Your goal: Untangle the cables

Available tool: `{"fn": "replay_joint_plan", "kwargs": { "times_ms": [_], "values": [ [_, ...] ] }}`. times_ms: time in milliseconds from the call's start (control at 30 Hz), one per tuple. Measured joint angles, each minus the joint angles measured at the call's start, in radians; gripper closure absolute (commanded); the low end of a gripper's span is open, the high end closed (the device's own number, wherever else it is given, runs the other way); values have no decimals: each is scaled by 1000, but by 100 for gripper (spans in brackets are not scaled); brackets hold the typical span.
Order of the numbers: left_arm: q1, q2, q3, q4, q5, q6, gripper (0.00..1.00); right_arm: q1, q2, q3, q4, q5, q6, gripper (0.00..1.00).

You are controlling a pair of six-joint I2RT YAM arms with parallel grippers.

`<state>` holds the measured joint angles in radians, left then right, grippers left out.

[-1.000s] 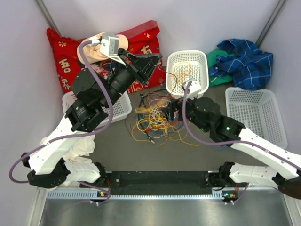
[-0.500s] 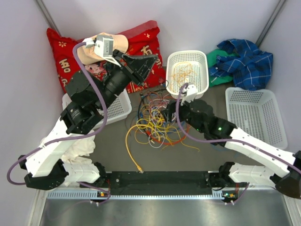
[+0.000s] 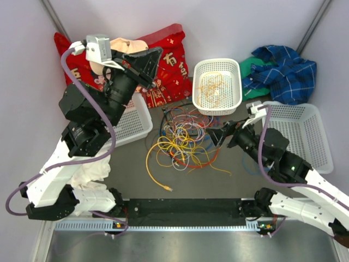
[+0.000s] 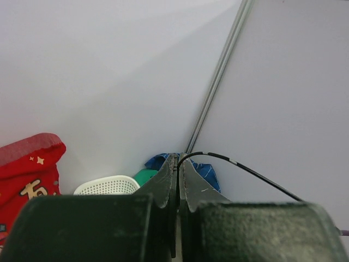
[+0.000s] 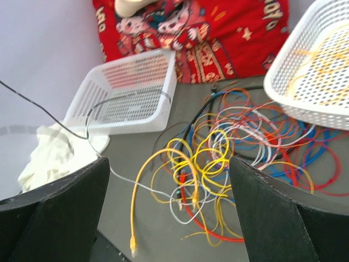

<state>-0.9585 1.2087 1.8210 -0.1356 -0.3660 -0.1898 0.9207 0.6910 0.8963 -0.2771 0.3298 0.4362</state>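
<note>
R claw [image 3: 216, 136] hovers over centre-right of bench, jaws spread wide w/ nothing between them. Its wrist cam looks down past both fingers [image 5: 54, 213] onto the cables [image 3: 182, 136].

Cables: loose tangle of thin yellow, red, blue, white, orange & black wires, lying mid-bench between the two arms, just left of R claw. One yellow cable [image 3: 152, 169] curves out of the pile twd near edge; its plug end lies on the bench, apart from the rest.

White cloth [image 3: 90, 172] is bunched at near-left side, partly under L arm.

L claw [image 3: 157, 53] is raised above far-left part of bench, jaws pressed together on a thin black cable [image 4: 240, 166] that arcs out from the tips. In R wrist view a thin black line slants down past the left basket [image 3: 136, 117]; can't tell where it joins the pile.

Left basket, white mesh, sits by left edge, partly under L arm. Right basket [image 3: 305, 131], same kind, sits by right edge.

Far basket [image 3: 199, 76], far-centre, holds pale yellowish strands.

Red cushion [image 3: 169, 49] fills far-left corner. Blue plaid cloth [image 3: 286, 68] & green cloth [image 3: 251, 68] lie in far-right corner.
</note>
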Motion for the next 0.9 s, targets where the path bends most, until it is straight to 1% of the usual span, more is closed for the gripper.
{"fn": "replay_joint_plan", "kwargs": {
  "times_ms": [167, 267, 333, 467, 567, 733, 900],
  "values": [
    [0, 0, 10, 18, -11, 14, 100, 5, 56, -1, 50, -156, 28, 11],
    [0, 5, 10, 17, -18, 21, 100, 28, 108, -2, 88, -217, 37, 12],
    [0, 7, 10, 16, -18, 28, 100, 52, 134, -35, 126, -247, 42, 12],
    [0, 13, 10, 11, -18, 34, 100, 81, 132, -141, 165, -295, 57, 14],
    [0, 14, 10, 7, -18, 35, 100, 86, 138, -188, 174, -326, 63, 14],
    [0, 14, 10, 6, -17, 35, 100, 87, 219, -189, 233, -372, 58, 14],
    [0, 14, 10, 1, -17, 32, 100, 88, 348, -162, 296, -399, 42, 16]
  ]
}}
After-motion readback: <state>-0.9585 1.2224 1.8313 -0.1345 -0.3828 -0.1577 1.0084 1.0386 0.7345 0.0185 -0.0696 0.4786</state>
